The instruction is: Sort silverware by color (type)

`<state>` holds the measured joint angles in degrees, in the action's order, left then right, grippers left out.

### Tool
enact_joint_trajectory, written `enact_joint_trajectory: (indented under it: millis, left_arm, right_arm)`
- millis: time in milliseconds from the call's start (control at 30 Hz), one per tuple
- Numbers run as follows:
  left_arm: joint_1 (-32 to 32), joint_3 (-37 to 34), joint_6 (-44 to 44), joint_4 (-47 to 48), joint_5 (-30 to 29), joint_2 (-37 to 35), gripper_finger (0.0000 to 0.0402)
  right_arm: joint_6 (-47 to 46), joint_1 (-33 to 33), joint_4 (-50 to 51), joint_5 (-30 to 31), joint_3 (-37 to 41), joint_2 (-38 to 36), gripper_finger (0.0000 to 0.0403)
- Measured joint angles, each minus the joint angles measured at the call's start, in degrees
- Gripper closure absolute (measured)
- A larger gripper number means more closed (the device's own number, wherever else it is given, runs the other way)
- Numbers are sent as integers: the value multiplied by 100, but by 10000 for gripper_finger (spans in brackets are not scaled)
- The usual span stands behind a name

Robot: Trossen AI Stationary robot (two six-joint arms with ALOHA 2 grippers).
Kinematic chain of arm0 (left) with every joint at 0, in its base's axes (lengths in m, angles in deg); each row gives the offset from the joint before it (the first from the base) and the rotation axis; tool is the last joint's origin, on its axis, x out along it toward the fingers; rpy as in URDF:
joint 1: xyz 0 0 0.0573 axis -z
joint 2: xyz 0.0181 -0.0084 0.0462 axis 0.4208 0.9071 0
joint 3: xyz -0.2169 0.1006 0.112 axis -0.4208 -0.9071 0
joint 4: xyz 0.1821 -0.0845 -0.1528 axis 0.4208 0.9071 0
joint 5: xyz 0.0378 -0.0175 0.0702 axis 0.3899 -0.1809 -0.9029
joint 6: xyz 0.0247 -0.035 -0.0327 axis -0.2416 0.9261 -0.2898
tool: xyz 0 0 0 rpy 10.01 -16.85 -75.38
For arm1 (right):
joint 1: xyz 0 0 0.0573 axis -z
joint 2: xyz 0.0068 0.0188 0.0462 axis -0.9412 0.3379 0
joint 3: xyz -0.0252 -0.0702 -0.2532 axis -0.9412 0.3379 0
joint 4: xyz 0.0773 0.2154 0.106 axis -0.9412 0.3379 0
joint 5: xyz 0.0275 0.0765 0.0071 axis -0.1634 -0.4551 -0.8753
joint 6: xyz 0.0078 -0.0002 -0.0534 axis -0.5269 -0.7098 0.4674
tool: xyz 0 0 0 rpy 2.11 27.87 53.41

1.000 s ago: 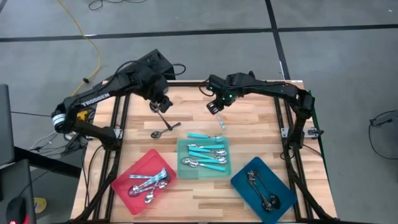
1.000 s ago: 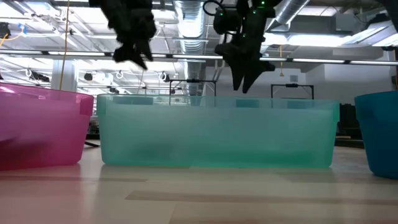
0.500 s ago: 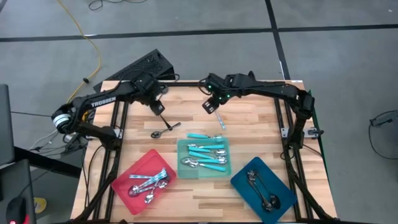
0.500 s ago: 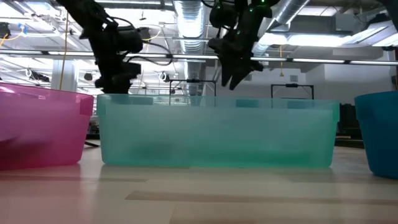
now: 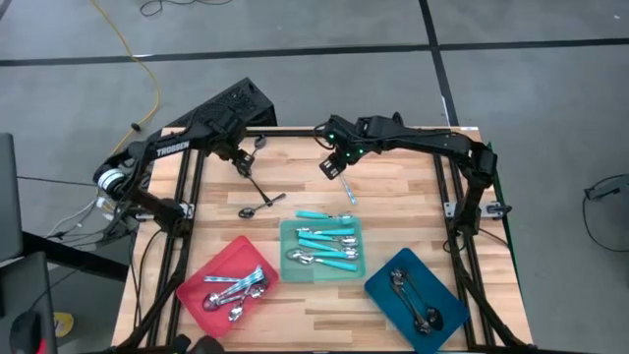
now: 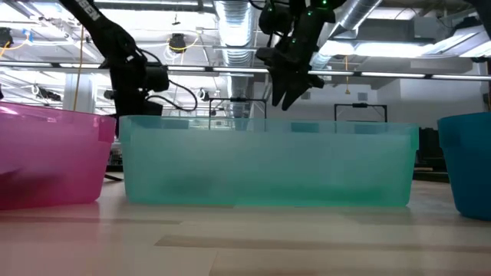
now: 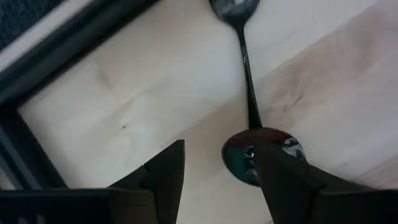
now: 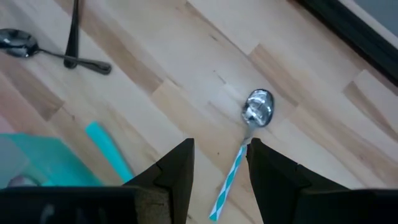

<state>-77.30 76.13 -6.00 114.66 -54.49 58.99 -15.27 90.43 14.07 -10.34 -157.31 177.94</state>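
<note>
Left tool (image 7: 214, 171) open over two dark spoons (image 7: 258, 155), left-wrist view only.

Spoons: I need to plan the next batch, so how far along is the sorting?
Mostly done: spoons with turquoise-and-white patterned handles lie in the red tray, turquoise-handled ones in the teal tray, dark ones in the blue tray. In hand: nothing; the left gripper and right gripper hover open. Left: three dark spoons and the turquoise-handled spoon on the table, plus one overhanging the teal tray's rim.

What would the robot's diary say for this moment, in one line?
left gripper: open, above dark spoon | right gripper: open, above turquoise-handled spoon | held: nothing | teal tray: holds turquoise spoons
</note>
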Motion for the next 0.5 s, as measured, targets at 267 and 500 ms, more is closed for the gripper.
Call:
enact_joint_trajectory:
  millis: [267, 500]
  left_arm:
    - [1, 0, -309, -74, 341, 508, 226]
    - [-75, 19, -518, -224, 1181, 1074, 227]
  right_arm:
    - [0, 15, -20, 0, 0, 0, 234]
    - [29, 17, -20, 2, 0, 0, 234]
